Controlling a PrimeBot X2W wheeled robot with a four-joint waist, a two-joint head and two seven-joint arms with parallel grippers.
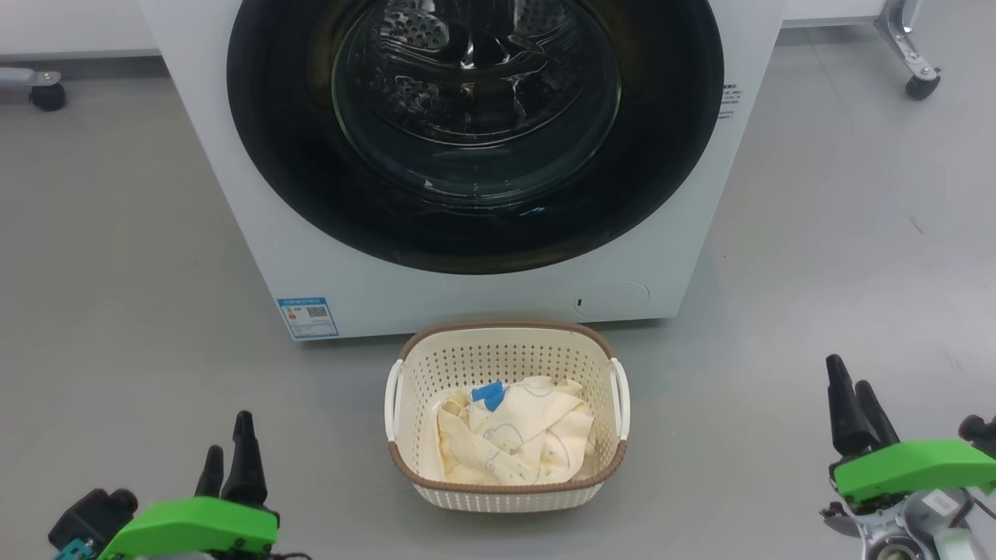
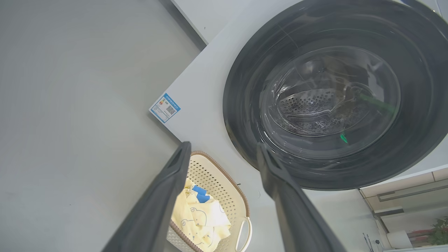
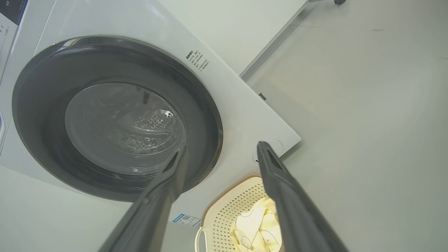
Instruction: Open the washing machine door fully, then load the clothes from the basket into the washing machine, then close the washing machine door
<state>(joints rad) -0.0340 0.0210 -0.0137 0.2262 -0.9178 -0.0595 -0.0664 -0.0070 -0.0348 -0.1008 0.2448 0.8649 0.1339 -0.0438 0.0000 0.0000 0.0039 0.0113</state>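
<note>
The white washing machine [image 1: 257, 233] stands ahead with its round black-rimmed door [image 1: 311, 194] closed flush against the front. On the floor right before it sits the cream basket [image 1: 506, 342] holding the pale yellow clothes [image 1: 513, 439] with a blue patch. My left gripper [image 1: 228, 443] rests low at the left and my right gripper [image 1: 852, 389] low at the right, both open and empty, well back from the basket. The left wrist view shows the door [image 2: 245, 105] and basket [image 2: 217, 175]; the right wrist view shows the door [image 3: 42, 87], basket [image 3: 227, 210] and clothes [image 3: 255, 224].
Grey floor [image 1: 117, 272] spreads on both sides of the machine. A wheeled frame leg [image 1: 914, 54] stands at the back right and a caster [image 1: 47, 93] at the back left. A blue-white sticker [image 1: 307, 316] marks the machine's lower left corner.
</note>
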